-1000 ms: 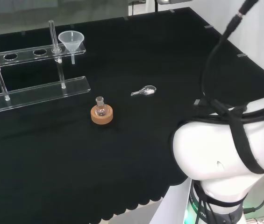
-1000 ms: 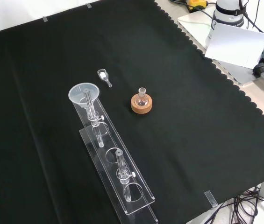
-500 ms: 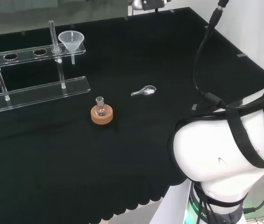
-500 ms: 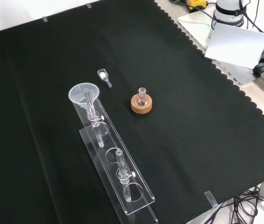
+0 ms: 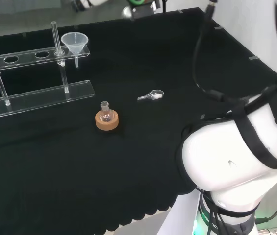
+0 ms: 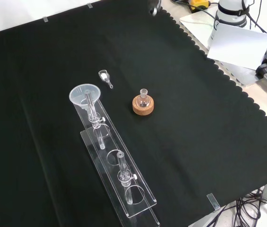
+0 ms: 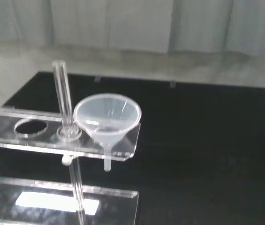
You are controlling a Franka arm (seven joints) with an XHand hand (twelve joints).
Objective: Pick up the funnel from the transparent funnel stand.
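- Hand (image 6: 155,8): a small part shows at the top edge of the front view, above the cloth's far edge; cannot tell whether its fingers are straight or curled. It touches nothing.
- Arm (image 5: 236,161): big white link with black straps and cable at the right of the head view, over the cloth's near right corner.
- Funnel (image 6: 84,95): clear, seated upright in the end hole of the stand's upper shelf, stem hanging down through it. In the head view it sits at the stand's right end, near the cloth's far edge. The wrist view looks at it from the side, well apart from the hand.
- Stand (image 6: 116,165): clear, two shelves joined by upright rods, long axis running along the cloth's left side in the front view. One rod stands just beside the funnel. Other holes in the upper shelf hold nothing.
- Spoon (image 6: 105,77): small, clear, lying on the cloth near the funnel end of the stand, not touching it.
- Flask (image 6: 143,100): small, round, upright in a cork ring (image 6: 143,107), toward the cloth's middle, apart from stand and spoon.
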